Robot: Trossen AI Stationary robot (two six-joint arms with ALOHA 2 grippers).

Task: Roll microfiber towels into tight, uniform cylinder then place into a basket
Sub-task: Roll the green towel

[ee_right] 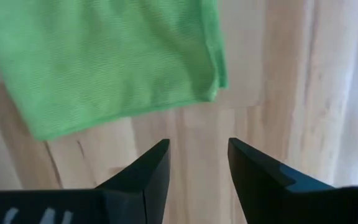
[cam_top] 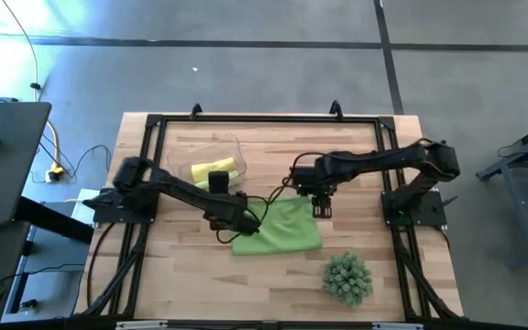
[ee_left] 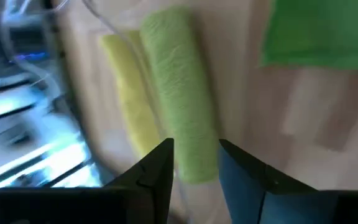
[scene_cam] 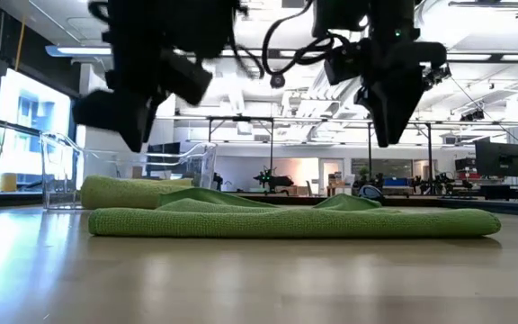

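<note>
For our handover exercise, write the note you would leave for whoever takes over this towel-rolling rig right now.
Left gripper: open, empty, just off the far-left corner of the flat lime green microfiber towel.
Right gripper: open, empty, above that towel's far right corner.
Clear plastic rectangular basket: far left of the table, holding the rolled bright yellow towel.
Rolled lime green towel: lying against the yellow roll; whether it is inside the basket is unclear.
Done: two towels rolled.
Left: roll the flat green towel and place it in the basket.

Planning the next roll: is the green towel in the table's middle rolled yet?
Not rolled. The green towel lies flat, seemingly folded over, on the table; both grippers are off it.
</note>
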